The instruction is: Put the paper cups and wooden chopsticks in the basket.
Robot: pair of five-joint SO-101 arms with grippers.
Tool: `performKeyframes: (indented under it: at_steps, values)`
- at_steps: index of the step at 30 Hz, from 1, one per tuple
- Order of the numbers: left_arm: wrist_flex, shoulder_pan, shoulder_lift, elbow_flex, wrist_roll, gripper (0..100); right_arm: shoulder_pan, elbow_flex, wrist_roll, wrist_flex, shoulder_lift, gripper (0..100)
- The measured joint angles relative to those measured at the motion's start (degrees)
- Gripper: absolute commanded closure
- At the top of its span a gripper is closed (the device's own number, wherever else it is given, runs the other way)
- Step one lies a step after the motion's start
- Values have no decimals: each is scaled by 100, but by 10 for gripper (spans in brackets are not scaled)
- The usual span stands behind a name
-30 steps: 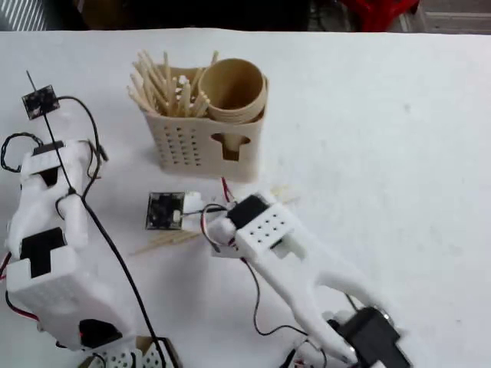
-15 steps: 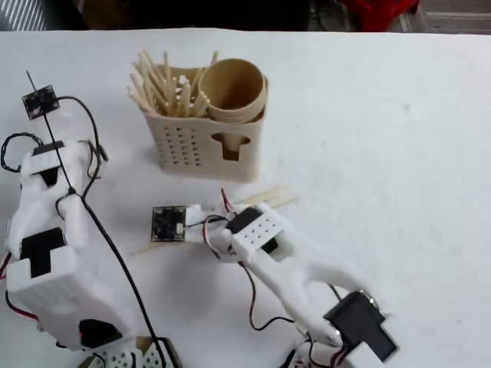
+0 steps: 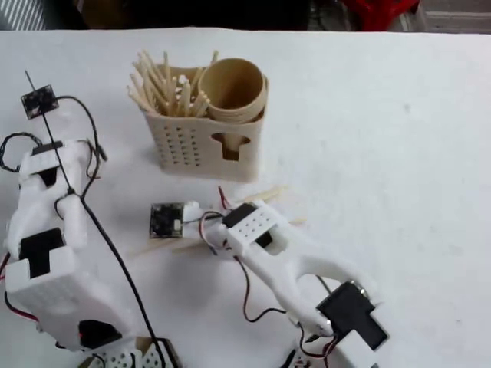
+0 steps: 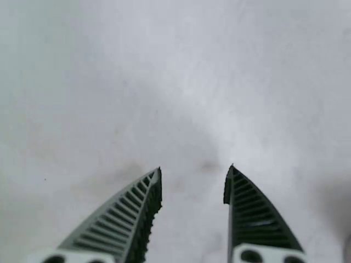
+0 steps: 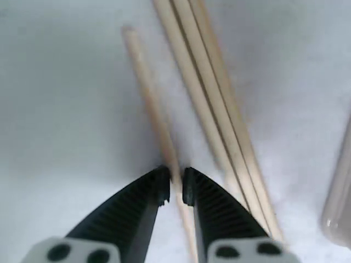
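Right claw [image 5: 174, 186] clenched on one wooden chopstick [image 5: 147, 90], tips down at the table [image 5: 60, 82]. Three more chopsticks [image 5: 211, 104] lie just beside that claw (side by side, touching each other). Basket [image 3: 201, 146] stands near, ahead of the right claw, holding stacked paper cups [image 3: 234, 88] and a chopstick bunch [image 3: 163, 80]. Left claw [image 4: 192, 183] released, tips spread, over the table.

Your left gripper [image 4: 193, 172] hangs jaws apart; your right gripper [image 5: 174, 175] is low, pinched on one chopstick [image 5: 145, 87].
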Motion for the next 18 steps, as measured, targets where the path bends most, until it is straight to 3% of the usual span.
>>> performKeyframes:
  at_steps: [13,16,18]
  values:
    - [0,0,0,0,0,797,-62,9,0,316,-9,885]
    - [0,0,0,0,0,797,-62,18,0,334,-9,900]
    - [0,0,0,0,0,797,-62,18,0,334,-9,967]
